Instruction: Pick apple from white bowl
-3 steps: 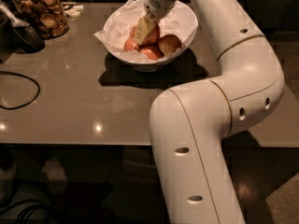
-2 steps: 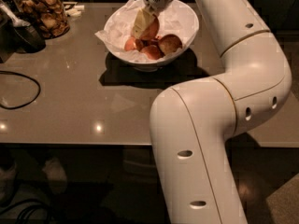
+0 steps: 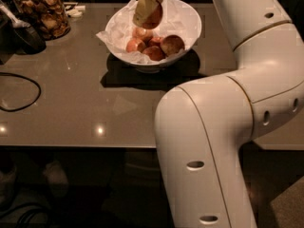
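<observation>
The white bowl [image 3: 194,28], lined with crumpled white paper, stands at the back middle of the grey table. My gripper [image 3: 145,19] reaches down over the bowl's left half from the top of the view. Its cream fingers [image 3: 141,9] are shut on the red-orange apple [image 3: 156,15] and hold it a little above the other fruit. Several smaller red-orange apples [image 3: 171,44] lie in the bowl below it. My white arm fills the right side of the view.
A glass jar of brown snacks [image 3: 43,12] stands at the back left beside a dark object [image 3: 21,34]. A black cable [image 3: 20,95] loops on the table's left. The table's front edge [image 3: 85,146] runs across the lower left.
My gripper has risen from among the apples in the bowl, carrying the apple up with it. The bowl and the other apples stay put.
</observation>
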### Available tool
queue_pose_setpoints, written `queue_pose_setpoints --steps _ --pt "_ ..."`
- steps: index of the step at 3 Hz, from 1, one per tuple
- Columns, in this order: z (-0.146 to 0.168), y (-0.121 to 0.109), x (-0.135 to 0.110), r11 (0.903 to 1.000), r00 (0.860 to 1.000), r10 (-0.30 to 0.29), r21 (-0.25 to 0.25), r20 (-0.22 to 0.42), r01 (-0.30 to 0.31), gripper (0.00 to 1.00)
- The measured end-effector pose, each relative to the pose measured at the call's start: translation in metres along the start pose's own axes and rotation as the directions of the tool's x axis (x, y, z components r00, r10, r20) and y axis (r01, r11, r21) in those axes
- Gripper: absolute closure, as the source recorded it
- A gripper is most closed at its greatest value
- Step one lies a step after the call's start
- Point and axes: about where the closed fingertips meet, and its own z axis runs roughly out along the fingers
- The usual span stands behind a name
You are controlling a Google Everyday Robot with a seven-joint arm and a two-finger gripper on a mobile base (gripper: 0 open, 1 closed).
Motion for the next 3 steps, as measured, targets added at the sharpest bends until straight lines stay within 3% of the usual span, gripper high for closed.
queue_pose_setpoints --steps 3 --pt "-0.069 0.03 0.004 0.9969 0.992 -0.054 -0.052 0.114 0.06 1.0"
